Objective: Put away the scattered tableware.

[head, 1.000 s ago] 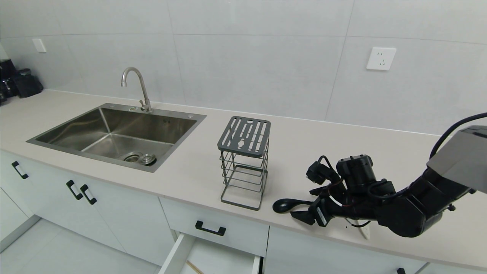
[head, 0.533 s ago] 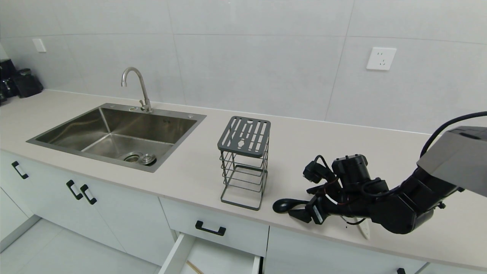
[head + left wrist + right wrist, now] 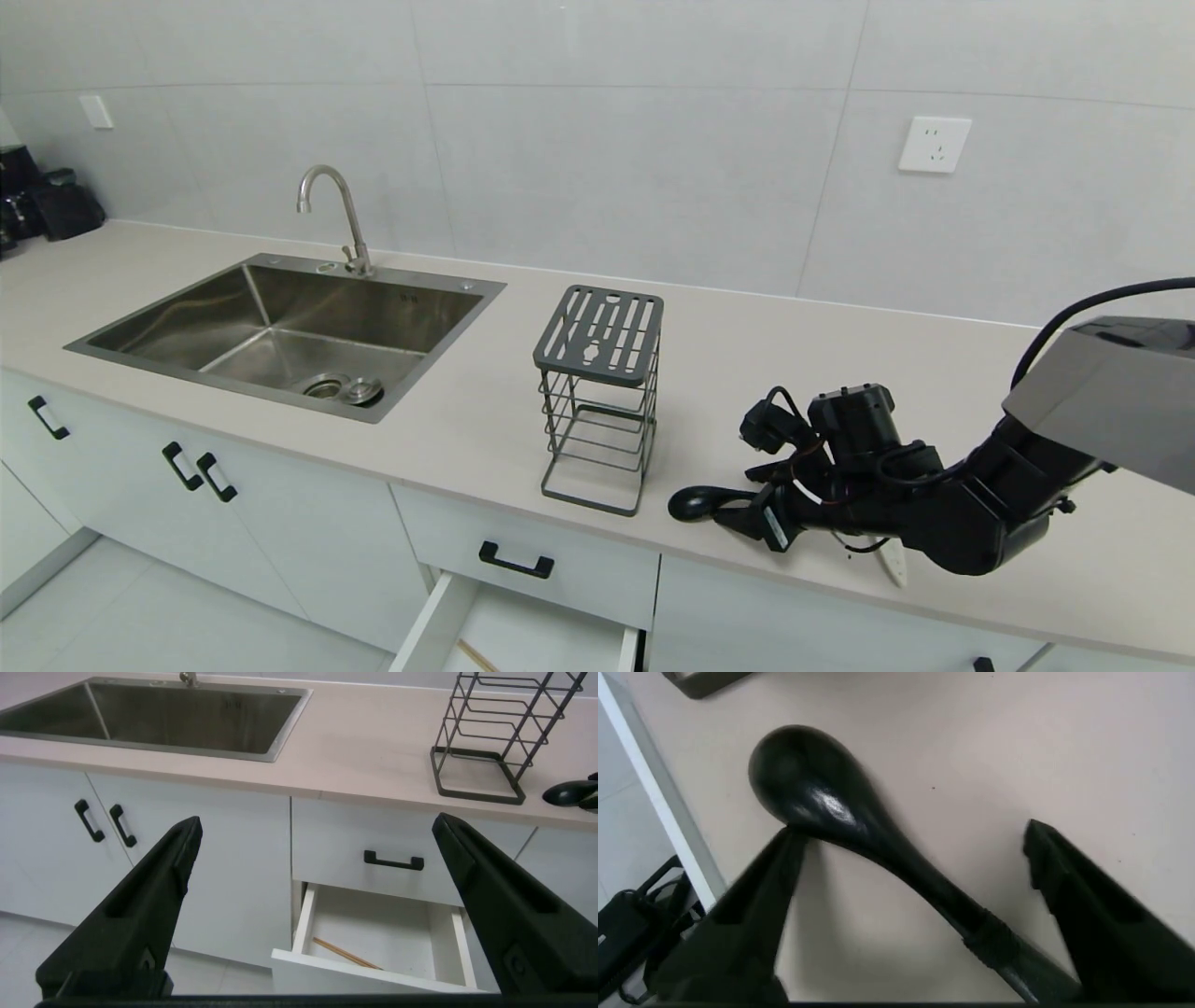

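**Right gripper**: jaws well apart, one finger on each side of the black spoon where its bowl narrows into the handle. Nothing is gripped yet.

**Black spoon:** lies flat on the countertop, just beside the wire rack, on the side away from the sink. Its bowl points toward the rack.

**Left gripper**: jaws wide, empty, held higher than the countertop, out in front of its edge.

**Drawer**: pulled open under the counter edge, beneath the rack. A thin pale stick, perhaps a chopstick, lies inside.

**White piece**: partly hidden under the right arm, beyond the spoon from the rack. I cannot tell what it is.

**Progress, as I judge it:** early to middling. One item may be stowed. The spoon is unlifted, so closing on it, carrying and placing remain.
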`<state>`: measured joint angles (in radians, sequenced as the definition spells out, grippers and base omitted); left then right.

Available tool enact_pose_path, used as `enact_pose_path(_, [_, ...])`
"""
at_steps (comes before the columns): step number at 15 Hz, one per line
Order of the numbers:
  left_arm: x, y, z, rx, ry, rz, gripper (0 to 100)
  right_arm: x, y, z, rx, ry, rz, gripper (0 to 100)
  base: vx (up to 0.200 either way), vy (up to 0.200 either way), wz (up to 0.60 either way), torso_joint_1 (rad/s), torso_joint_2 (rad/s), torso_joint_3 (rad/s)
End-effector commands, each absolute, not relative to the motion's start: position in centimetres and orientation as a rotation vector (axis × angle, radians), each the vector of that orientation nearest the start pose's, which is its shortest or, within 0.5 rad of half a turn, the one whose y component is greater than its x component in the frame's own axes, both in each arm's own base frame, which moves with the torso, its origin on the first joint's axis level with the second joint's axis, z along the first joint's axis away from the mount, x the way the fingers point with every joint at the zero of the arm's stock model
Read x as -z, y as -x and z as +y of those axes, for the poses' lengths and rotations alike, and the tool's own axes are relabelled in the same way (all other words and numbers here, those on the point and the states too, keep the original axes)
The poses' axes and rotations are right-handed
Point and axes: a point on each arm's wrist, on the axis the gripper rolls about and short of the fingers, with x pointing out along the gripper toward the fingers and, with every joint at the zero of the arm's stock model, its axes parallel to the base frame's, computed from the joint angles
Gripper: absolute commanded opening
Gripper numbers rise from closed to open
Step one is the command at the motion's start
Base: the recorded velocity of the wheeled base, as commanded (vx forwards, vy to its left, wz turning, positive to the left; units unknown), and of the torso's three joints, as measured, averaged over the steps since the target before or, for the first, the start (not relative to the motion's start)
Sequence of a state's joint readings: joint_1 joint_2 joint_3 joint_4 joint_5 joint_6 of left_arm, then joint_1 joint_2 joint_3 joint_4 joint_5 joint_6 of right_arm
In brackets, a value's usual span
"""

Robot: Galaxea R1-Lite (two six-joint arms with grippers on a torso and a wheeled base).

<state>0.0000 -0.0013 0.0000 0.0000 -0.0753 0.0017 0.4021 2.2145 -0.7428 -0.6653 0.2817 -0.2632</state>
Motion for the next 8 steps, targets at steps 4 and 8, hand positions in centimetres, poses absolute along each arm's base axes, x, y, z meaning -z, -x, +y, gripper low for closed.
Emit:
enact_pose_path(4, [-7.5,2.3,-0.2,0.075,-0.002,0.000,100,-0.5,-30.8,13.2,-0.737,0.288,0.741,0,0.000,0.000,0.00,0.000,0.00,0.000])
enact_pose_path(8, [-7.5,2.3,-0.2,0.075,-0.002,0.000,100,-2.9,-28.2,11.1,-0.710,0.274,0.727,0,0.000,0.000,0.00,0.000,0.00,0.000])
